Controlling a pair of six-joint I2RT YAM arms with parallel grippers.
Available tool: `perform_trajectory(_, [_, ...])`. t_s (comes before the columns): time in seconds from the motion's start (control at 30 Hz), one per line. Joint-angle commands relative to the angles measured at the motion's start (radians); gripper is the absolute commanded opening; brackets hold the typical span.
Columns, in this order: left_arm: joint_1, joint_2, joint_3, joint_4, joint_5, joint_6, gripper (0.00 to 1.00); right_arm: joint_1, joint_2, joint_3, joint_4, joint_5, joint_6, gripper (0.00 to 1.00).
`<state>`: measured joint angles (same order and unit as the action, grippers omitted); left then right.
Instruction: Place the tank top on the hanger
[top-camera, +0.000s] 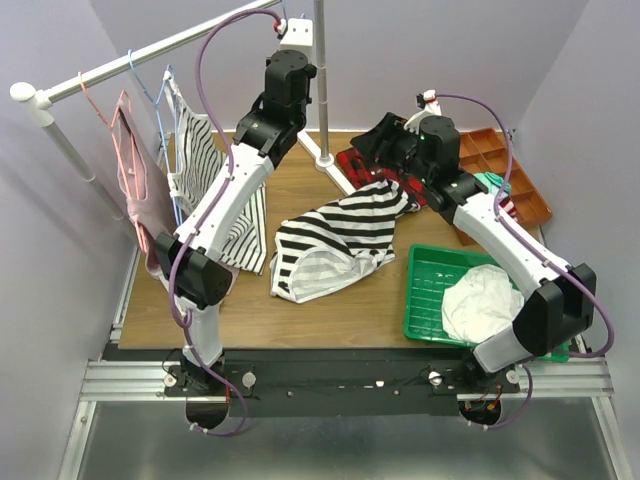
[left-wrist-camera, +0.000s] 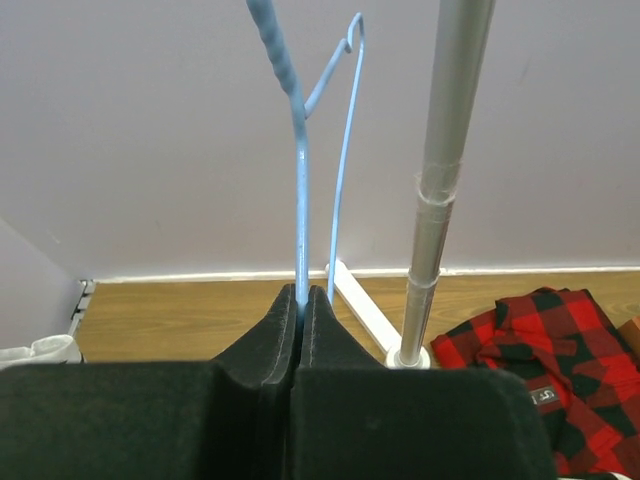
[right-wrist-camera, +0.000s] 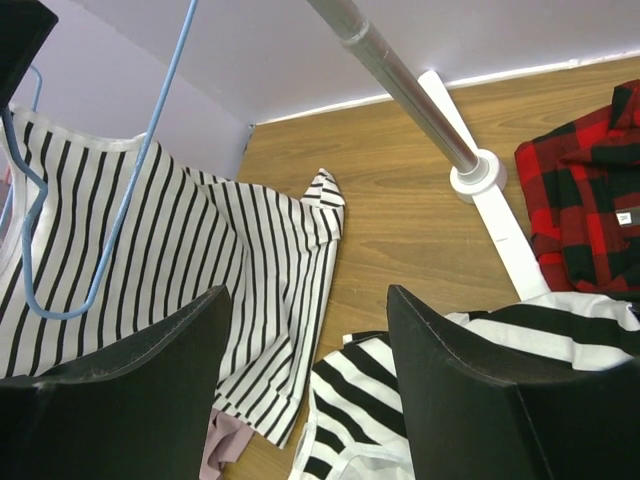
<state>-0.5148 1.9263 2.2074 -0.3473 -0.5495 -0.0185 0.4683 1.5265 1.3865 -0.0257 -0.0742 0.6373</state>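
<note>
On the far left, a pink top (top-camera: 135, 190) and a finer-striped top (top-camera: 200, 150) hang from the rail (top-camera: 150, 55). My left tool (left-wrist-camera: 302, 295) is raised beside the upright pole (left-wrist-camera: 440, 200). Its fingers are pressed together on the thin wire of the light-blue hanger (left-wrist-camera: 300, 190), which runs straight up out of the grip. The right wrist view shows the hanger's loop dangling in front of the finer-striped top.

The tank top (top-camera: 335, 245) lies crumpled on the desk (top-camera: 330, 310), in the middle, below and well apart from my left tool. Its far right corner reaches under my right tool (right-wrist-camera: 307, 292), whose fingers stand wide apart with nothing between them. They do not touch the cloth. Just beyond is a red plaid shirt (top-camera: 365, 165). To the right, a green tray (top-camera: 425, 290) holds a white cloth (top-camera: 480, 300).
</note>
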Motion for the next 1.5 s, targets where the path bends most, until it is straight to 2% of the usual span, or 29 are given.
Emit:
perform_trajectory(0.0, [0.021,-0.078,-0.008,0.01,0.034,0.002,0.0,0.004,-0.037,-0.007,-0.059,-0.024,-0.034,0.72])
perform_trajectory(0.27, [0.042,-0.133,0.008,0.004,0.063,-0.009,0.0,0.004,-0.051,-0.009,-0.065,-0.026,-0.047,0.72])
perform_trajectory(0.37, [0.044,-0.17,-0.032,-0.002,0.08,-0.014,0.0,0.004,-0.055,-0.014,-0.071,-0.027,-0.05,0.72])
perform_trajectory(0.67, [0.045,-0.354,-0.265,0.034,0.161,-0.028,0.0,0.006,-0.121,-0.041,-0.114,0.008,-0.073,0.73])
perform_trajectory(0.93, [0.045,-0.533,-0.492,0.056,0.272,-0.04,0.0,0.004,-0.201,-0.142,-0.161,0.031,-0.07,0.73])
perform_trajectory(1.07, [0.044,-0.642,-0.638,0.054,0.406,-0.058,0.0,0.013,-0.246,-0.239,-0.212,0.05,-0.062,0.73])
perform_trajectory(1.2, [0.03,-0.768,-0.834,0.047,0.518,-0.067,0.0,0.084,-0.302,-0.351,-0.255,0.169,-0.073,0.72])
perform_trajectory(1.33, [-0.008,-0.89,-0.955,-0.047,0.581,-0.044,0.0,0.171,-0.342,-0.46,-0.281,0.235,-0.064,0.7])
perform_trajectory(1.47, [-0.083,-0.978,-1.04,-0.148,0.571,0.003,0.0,0.25,-0.333,-0.549,-0.302,0.31,-0.05,0.68])
